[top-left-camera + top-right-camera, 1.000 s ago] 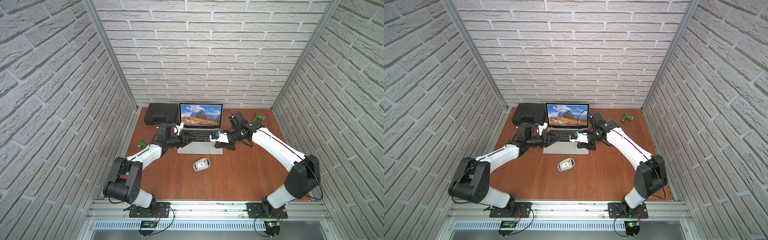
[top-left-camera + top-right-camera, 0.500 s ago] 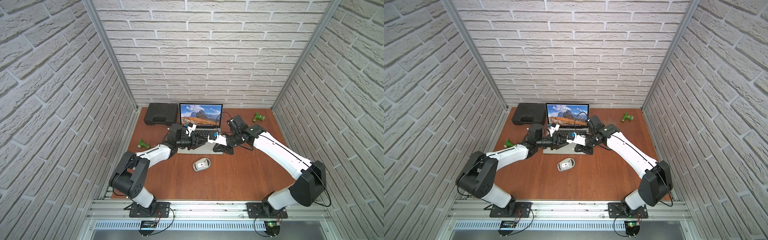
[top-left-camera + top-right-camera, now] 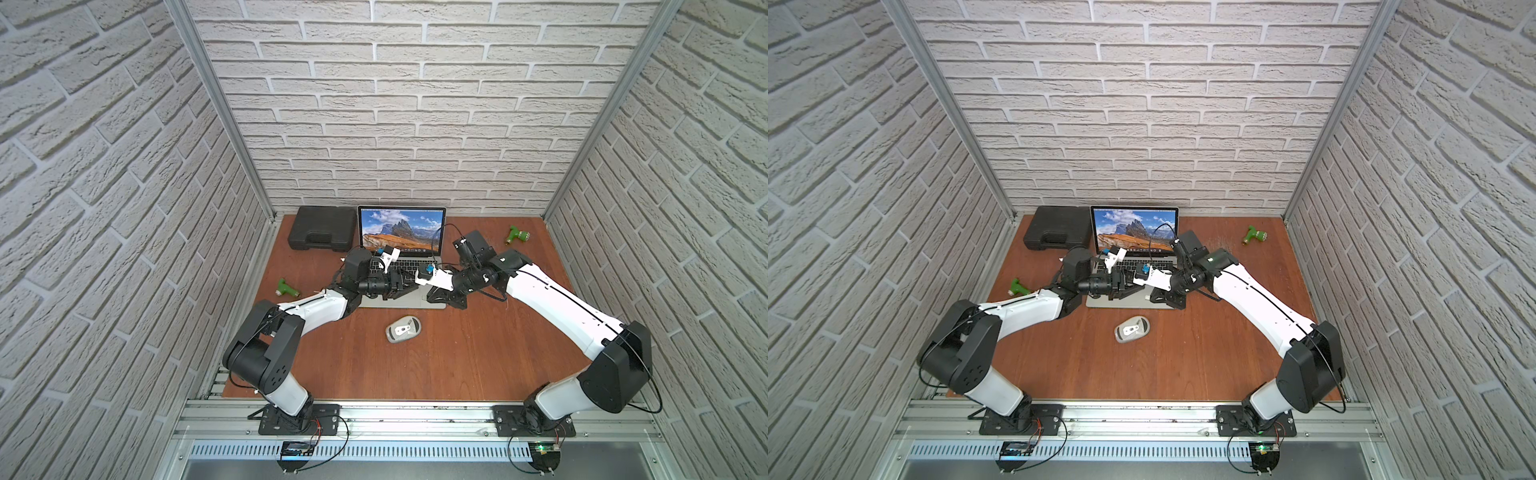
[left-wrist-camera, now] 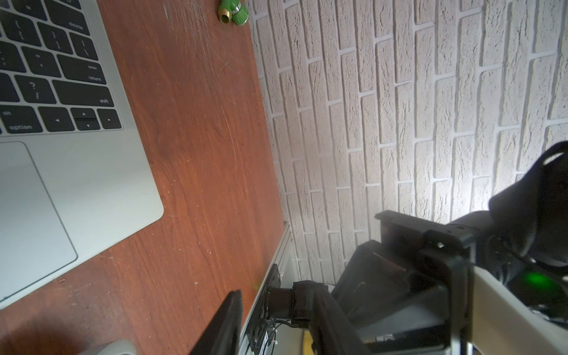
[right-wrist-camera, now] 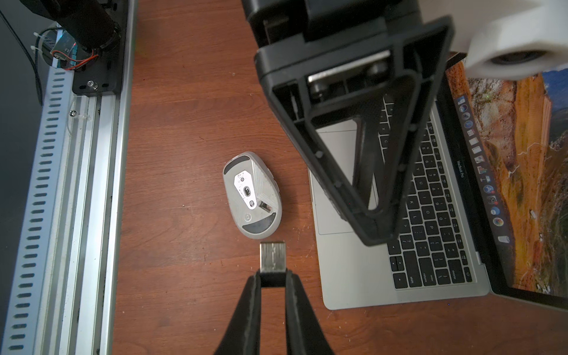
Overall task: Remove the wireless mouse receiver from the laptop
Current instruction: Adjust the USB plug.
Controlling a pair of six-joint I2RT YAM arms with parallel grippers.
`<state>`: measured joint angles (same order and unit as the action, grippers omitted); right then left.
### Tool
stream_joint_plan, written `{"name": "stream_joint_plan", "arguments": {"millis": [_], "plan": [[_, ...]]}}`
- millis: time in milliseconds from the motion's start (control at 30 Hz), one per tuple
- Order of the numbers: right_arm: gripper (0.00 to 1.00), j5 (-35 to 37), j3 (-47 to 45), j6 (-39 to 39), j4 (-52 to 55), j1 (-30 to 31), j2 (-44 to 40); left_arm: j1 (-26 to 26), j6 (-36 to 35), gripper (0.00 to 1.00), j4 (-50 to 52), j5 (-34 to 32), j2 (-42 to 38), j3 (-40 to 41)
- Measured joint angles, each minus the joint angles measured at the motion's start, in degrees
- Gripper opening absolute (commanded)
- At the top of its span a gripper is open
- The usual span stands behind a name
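Note:
The wireless mouse receiver (image 5: 273, 261) shows its silver plug, with its black nub pinched between my right gripper's (image 5: 273, 278) fingertips. It is out of the laptop (image 5: 347, 276) and hangs over the wood by the laptop's front right corner. In both top views the right gripper (image 3: 430, 298) (image 3: 1152, 298) sits at that corner. The silver laptop (image 3: 401, 230) (image 3: 1133, 228) (image 4: 92, 184) stands open. My left gripper (image 3: 405, 286) (image 3: 1129, 289) (image 4: 276, 304) hovers over its keyboard and trackpad, open with nothing between its fingers (image 5: 378, 221).
A light grey mouse (image 3: 403, 329) (image 3: 1132, 329) (image 5: 252, 195) lies upside down in front of the laptop. A black case (image 3: 322, 232) sits at the back left. Green fittings (image 3: 517, 237) (image 3: 284, 287) lie at both sides. The metal rail (image 5: 76, 184) runs along the front.
My left gripper has swung from the laptop's left edge to over the keyboard. The right gripper has barely moved at the laptop's front right corner with the receiver.

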<state>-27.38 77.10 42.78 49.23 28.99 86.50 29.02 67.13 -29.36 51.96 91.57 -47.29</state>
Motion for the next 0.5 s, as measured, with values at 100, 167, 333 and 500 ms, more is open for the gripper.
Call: {"name": "stream_joint_plan", "arguments": {"millis": [100,167,333,500], "plan": [[0.05,0.8,-0.1,0.0,0.0,0.0,0.0,0.1,0.0,0.42,-0.5,0.0,0.0,0.0],[0.05,1.2,-0.1,0.0,0.0,0.0,0.0,0.2,0.0,0.42,-0.7,0.0,0.0,0.0],[0.05,2.4,-0.1,0.0,-0.1,0.0,0.0,1.1,0.2,0.39,-1.3,0.0,0.0,0.0],[0.04,3.6,-0.1,-0.1,-0.4,0.0,0.0,2.3,0.5,0.38,-2.2,0.0,0.0,0.0]]}}
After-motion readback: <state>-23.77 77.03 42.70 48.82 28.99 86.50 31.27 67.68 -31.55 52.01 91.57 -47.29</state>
